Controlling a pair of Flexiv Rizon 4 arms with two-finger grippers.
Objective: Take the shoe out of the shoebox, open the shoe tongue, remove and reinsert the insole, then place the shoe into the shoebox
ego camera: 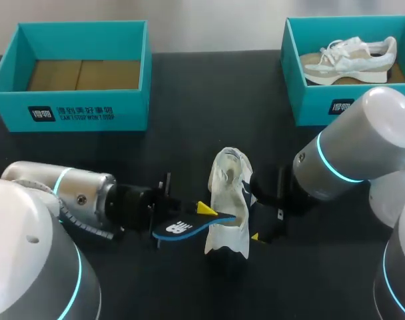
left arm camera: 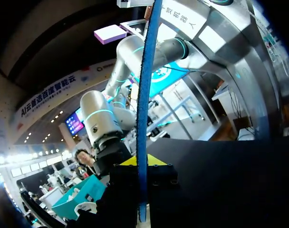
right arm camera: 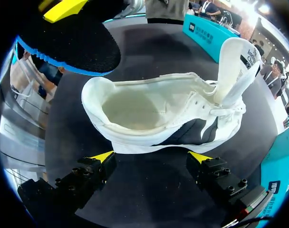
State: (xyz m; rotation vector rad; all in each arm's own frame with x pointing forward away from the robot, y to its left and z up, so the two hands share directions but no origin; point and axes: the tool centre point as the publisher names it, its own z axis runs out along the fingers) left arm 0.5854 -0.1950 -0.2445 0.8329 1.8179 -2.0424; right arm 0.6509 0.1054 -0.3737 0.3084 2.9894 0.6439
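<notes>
**At Mid-Surface, an Insole [ego camera: 182,228] Hung Beside an Unclamped Shoe [ego camera: 230,193]**

Near the middle of the dark surface [ego camera: 189,100] the white shoe lay with its mouth facing up. Its tongue [right arm camera: 237,61] was pulled up clear of the opening. The right claw stood wide open and gripped nothing. Its two tips were just short of the sole's edge, and whether either touched could not be told.

The left claw [left arm camera: 143,166] was closed on the insole, pinching one end between both fingers. The free end reached toward the heel rim and, seen from the right wrist, lay outside the mouth. At the back stood a left box [ego camera: 76,110] and a right box [ego camera: 309,100], the latter holding a second shoe [ego camera: 349,57].

By the look of it, the insole was out and putting it back was the step in hand. The likeliest trouble was the shoe itself. With nothing clamping it, a push from the insole could slide it away or roll it over.

The insole was thin and held only at one end. If its tip caught the heel rim or the lining, it would probably buckle or fold rather than slide flat. It might also twist in the pinch and go in crooked. The tongue could flop back and block the way. The two claws also sat near each other across the shoe, so a careless approach risked a knock.
</notes>
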